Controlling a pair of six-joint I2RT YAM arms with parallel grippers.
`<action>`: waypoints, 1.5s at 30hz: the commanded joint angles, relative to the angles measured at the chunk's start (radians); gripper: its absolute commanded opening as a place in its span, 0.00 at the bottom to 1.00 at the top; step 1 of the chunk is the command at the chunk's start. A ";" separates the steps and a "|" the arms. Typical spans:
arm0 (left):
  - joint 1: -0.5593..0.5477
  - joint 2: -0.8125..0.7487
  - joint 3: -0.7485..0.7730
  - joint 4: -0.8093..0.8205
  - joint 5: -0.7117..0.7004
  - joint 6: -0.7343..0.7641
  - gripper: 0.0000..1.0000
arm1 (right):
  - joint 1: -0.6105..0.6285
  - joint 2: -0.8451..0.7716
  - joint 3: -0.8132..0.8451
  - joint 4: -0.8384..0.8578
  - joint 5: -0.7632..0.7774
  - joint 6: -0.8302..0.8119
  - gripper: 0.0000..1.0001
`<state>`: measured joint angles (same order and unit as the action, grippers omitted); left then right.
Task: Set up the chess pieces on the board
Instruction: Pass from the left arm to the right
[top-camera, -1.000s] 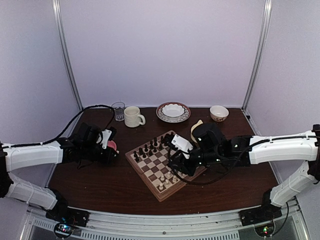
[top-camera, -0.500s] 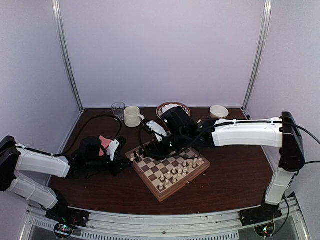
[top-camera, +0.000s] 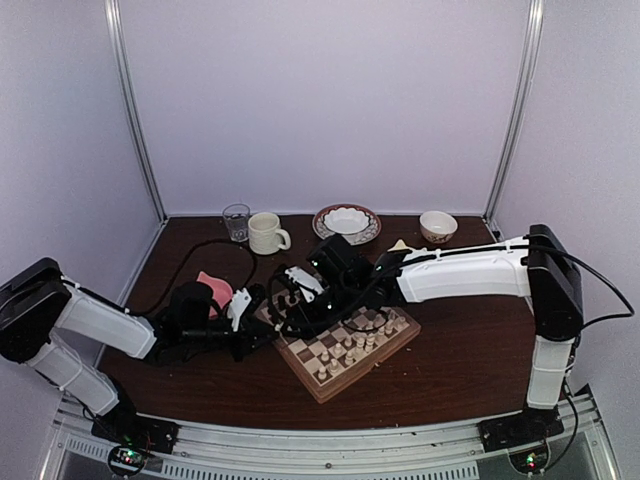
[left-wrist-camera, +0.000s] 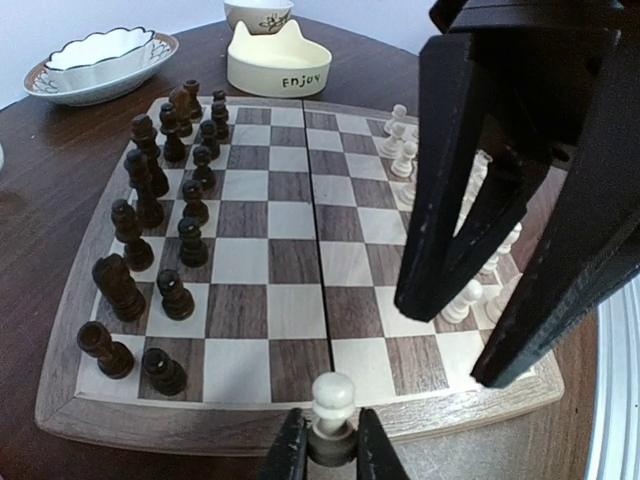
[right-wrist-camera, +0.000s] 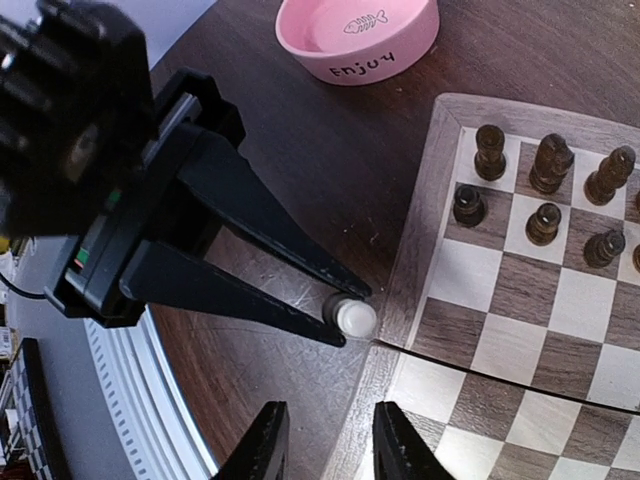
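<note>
Pawn (left-wrist-camera: 333, 398) clamped in left pincer (left-wrist-camera: 329, 447), now at board (left-wrist-camera: 180, 425) rim just ahead of its tips. Right pincer (right-wrist-camera: 325, 440) swung over, open, empty, pawn just beyond it. I read handover or placement next.

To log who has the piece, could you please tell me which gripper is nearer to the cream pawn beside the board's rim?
Left. The left gripper is shut on the cream pawn beside the board rim; the right gripper hangs open close by, not touching it.
</note>
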<state>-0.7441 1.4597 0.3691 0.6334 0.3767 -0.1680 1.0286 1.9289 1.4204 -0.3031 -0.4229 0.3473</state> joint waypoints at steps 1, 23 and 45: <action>-0.021 0.012 -0.006 0.087 0.023 0.052 0.15 | -0.014 0.029 0.009 0.070 -0.069 0.064 0.33; -0.072 -0.009 -0.005 0.067 -0.006 0.101 0.16 | -0.035 0.092 0.004 0.160 -0.175 0.169 0.22; -0.074 -0.034 -0.010 0.045 -0.040 0.105 0.20 | -0.036 0.077 -0.002 0.109 -0.156 0.133 0.09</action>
<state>-0.8135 1.4464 0.3664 0.6403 0.3496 -0.0757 0.9962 2.0113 1.4204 -0.1780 -0.5816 0.4973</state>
